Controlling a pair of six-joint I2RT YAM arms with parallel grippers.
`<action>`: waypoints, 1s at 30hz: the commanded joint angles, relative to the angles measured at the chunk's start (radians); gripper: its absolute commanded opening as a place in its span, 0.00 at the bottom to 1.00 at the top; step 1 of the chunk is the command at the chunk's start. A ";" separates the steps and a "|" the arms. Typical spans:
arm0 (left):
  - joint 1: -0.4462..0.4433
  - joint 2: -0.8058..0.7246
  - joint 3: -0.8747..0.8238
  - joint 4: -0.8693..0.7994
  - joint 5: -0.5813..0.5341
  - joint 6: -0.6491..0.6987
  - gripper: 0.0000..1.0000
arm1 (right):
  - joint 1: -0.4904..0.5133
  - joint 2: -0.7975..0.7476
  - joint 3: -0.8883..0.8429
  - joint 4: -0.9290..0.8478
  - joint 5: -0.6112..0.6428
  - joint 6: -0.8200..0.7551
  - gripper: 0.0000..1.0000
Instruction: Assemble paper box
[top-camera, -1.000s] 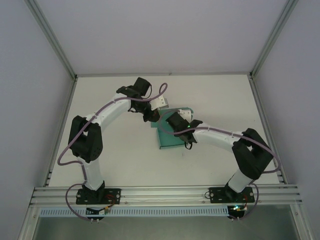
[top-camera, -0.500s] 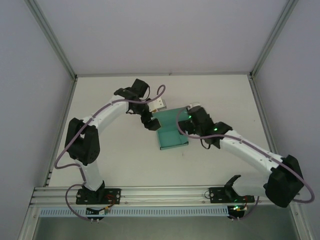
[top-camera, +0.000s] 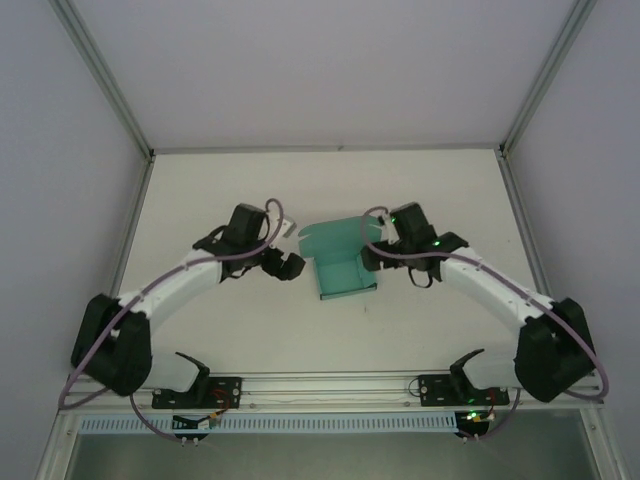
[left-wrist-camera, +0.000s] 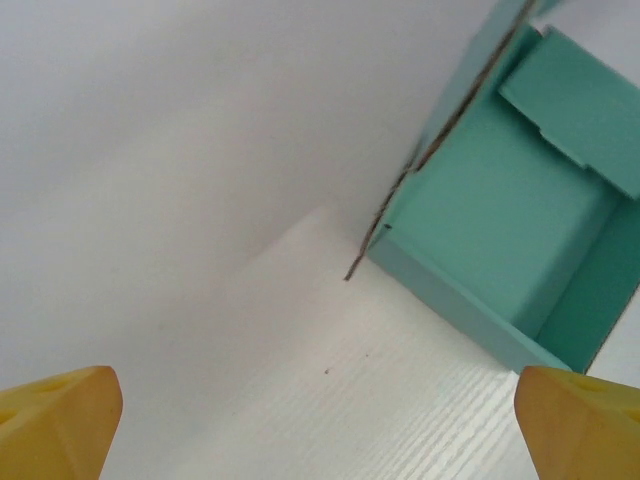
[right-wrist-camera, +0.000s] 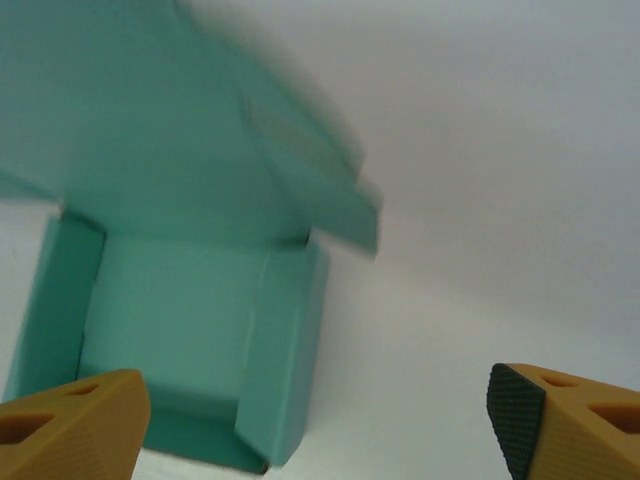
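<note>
Teal-green paper is being seen in the paper box (top-camera: 340, 265), which is resting near the middle of the white surface (top-camera: 450, 190), between the two arms. The box is being presented as a shallow open tray with low folded walls. Its lid panel is being left unfolded at the far edge, with small flaps projecting from it.

The left gripper (top-camera: 288, 263) is being held just beside the left wall of the box, apart from it. In the left wrist view the jaws are being held wide open: the yellow fingertips (left-wrist-camera: 55, 420) are being shown at the two lower corners, with bare surface between them. The box (left-wrist-camera: 500, 220) is being seen ahead and to the right, its inside exposed.

The right gripper (top-camera: 378, 238) is being held near the right side of the lid panel. In the right wrist view its jaws are likewise being held apart, with nothing gripped; one of its fingertips (right-wrist-camera: 70, 425) is being shown in front of the near corner of the box (right-wrist-camera: 170, 320). Contact there cannot be confirmed. The upper part of the lid is being blurred in this view.
</note>
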 joint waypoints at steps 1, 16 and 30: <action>0.005 -0.051 -0.029 0.179 -0.108 -0.222 1.00 | 0.034 0.103 -0.037 0.071 -0.047 0.116 0.83; 0.005 -0.071 -0.135 0.195 -0.148 -0.299 1.00 | 0.055 0.295 -0.054 0.296 0.080 0.216 0.10; 0.050 -0.272 -0.273 0.348 -0.183 -0.478 1.00 | 0.056 -0.077 -0.308 0.889 -0.192 0.084 0.00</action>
